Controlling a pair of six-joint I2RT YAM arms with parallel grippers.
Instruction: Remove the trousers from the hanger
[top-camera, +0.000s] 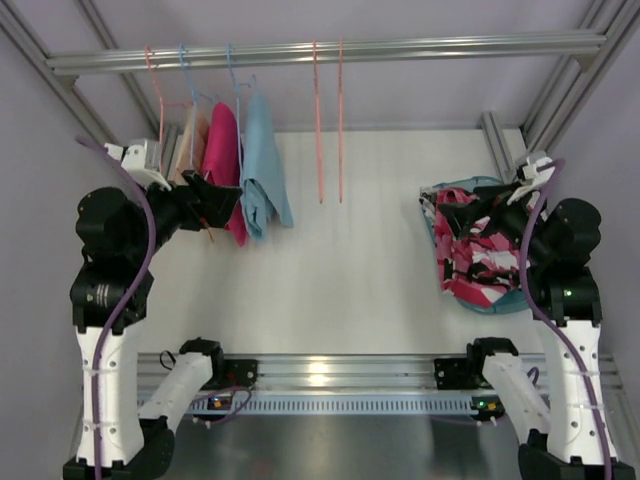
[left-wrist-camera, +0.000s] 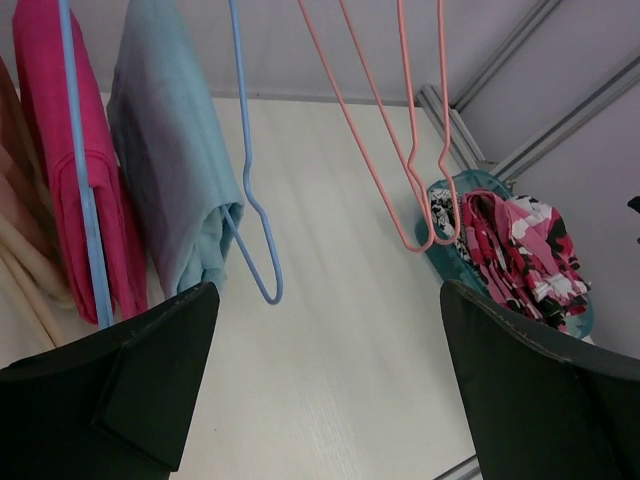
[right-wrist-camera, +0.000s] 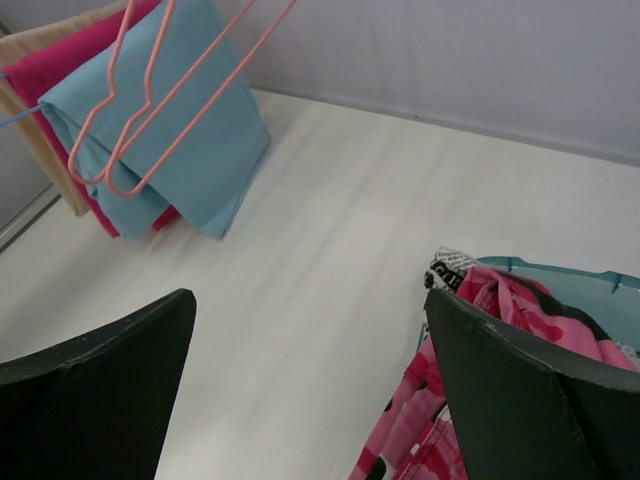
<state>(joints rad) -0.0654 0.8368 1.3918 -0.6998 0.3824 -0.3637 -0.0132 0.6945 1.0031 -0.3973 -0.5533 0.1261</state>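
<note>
top external: crumpled pink-red trousers (top-camera: 472, 272), black-white patches, in teal basket (top-camera: 470, 183); left end effector (top-camera: 222, 200), right end effector (top-camera: 452, 212) agape

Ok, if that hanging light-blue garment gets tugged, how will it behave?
Likely floppy: the light-blue garment hangs draped in soft folds. Probably light, since a thin blue hanger carries it; that may swing on the rail.

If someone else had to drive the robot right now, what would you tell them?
Left end effector: open, empty, beside the magenta garment.
Right end effector: open, empty, at the teal bin.
Done: pink-red trousers and comic-print trousers lie in the bin; two pink hangers hang bare.
To do: tan garment, magenta garment, light-blue garment not yet taken down; maybe next.
</note>
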